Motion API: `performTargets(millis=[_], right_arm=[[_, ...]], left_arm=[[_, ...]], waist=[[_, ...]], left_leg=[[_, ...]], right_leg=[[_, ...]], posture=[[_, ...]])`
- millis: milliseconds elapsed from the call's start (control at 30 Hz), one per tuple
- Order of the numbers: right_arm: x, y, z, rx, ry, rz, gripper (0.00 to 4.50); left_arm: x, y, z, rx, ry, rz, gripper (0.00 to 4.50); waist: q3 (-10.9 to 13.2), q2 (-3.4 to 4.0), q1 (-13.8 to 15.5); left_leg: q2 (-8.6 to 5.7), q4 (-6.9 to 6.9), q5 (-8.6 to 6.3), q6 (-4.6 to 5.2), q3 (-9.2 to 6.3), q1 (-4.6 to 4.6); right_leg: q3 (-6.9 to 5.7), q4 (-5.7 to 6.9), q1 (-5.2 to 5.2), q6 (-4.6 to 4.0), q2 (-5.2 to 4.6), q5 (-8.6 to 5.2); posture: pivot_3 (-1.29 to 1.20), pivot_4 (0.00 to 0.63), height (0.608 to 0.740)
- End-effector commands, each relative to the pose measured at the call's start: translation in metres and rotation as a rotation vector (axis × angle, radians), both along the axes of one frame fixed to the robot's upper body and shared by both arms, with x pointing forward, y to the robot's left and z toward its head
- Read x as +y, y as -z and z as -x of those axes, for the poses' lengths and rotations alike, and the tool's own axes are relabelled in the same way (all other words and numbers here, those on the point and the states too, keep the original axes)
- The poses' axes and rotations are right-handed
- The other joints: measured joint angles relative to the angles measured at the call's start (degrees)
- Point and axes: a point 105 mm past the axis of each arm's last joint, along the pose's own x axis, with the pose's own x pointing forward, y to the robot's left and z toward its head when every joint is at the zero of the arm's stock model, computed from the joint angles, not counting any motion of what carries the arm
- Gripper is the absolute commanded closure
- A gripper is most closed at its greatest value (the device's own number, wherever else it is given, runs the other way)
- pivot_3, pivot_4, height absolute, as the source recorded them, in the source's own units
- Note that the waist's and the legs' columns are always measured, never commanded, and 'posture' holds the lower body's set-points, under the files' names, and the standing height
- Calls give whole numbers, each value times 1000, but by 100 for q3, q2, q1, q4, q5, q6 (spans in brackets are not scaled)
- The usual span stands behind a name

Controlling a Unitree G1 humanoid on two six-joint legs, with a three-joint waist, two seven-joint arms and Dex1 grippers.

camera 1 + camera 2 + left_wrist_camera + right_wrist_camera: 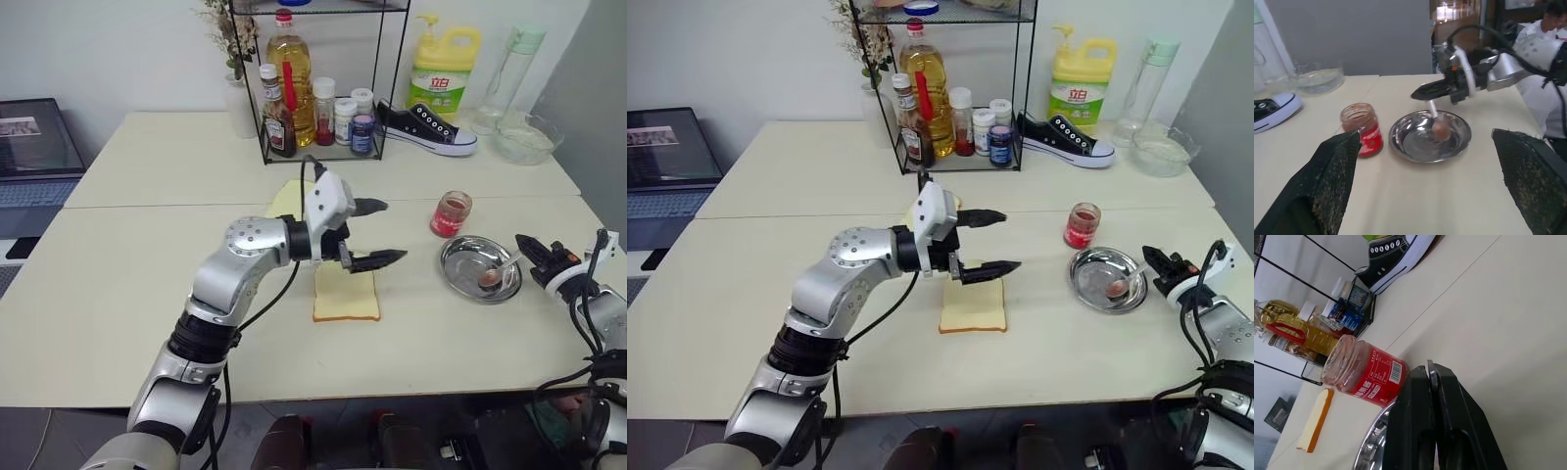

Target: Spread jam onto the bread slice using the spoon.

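The bread slice (346, 299) lies flat on the table, front of centre. Well above the table hovers my left gripper (392, 232), open and empty, pointing right. The jam jar (451, 213), small, lidless and red-labelled, stands right of it. In front of the jar sits a round steel plate (460, 257). The spoon (497, 272) slants into the plate, with a lump of jam in its bowl. My right gripper (522, 242) is at the plate's right edge, shut on the spoon's handle; the left wrist view shows the handle (1432, 108) coming out of its closed fingertips.
A wire rack (313, 98) with bottles and jars stands at the back centre. To its right are a black sneaker (426, 127), a yellow detergent bottle (443, 78) and a glass bowl (527, 137). A yellow cloth (287, 199) lies behind my left gripper. A laptop (34, 147) sits far left.
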Motion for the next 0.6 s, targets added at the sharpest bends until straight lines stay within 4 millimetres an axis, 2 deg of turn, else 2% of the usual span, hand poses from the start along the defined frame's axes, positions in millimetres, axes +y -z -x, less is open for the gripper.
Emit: performTargets(millis=[33, 133, 233, 433, 500, 600], right_arm=[[11, -71, 8, -205, -1, 49, 4473], [27, -104, 9, -284, 0, 90, 4473], [41, -129, -2, -334, 26, 173, 4473], [66, -154, -34, -393, 69, 309, 4473], [76, -156, -43, -409, 65, 368, 4473], [80, -155, -54, -416, 78, 441, 4473]], left_arm=[[26, -10, -6, -33, -66, 17, 0], [32, -8, -5, -29, -68, 3, 0], [28, -10, -9, -42, -59, 1, 0], [8, -14, -17, -96, -36, -3, 0], [2, -16, -20, -115, -30, 4, 0], [-7, -20, -22, -134, -23, 18, 0]], waist=[[3, 9, -29], [4, 13, -24], [5, 12, 1], [5, 12, 35], [5, 12, 30], [5, 12, 15]], left_leg=[[1, -2, 0, 0, 2, 0], [4, -7, -1, 1, 1, 0], [2, 0, -1, 1, 1, -3], [-8, 1, -1, 1, 1, -6], [-8, 0, -1, 1, 3, -8], [-8, -2, -1, 2, 5, -8]], right_leg=[[2, 1, -2, 0, 1, 0], [0, 0, -4, 0, 2, 0], [-2, 0, -3, 0, 3, 0], [-4, -3, -4, 0, -2, 0], [-4, -4, -7, 0, -2, 0], [-4, -4, -11, 0, -3, 0]], posture=[[0, 150, 740], [0, 150, 740], [0, 150, 740], [0, 150, 740], [0, 150, 740], [0, 150, 740]])
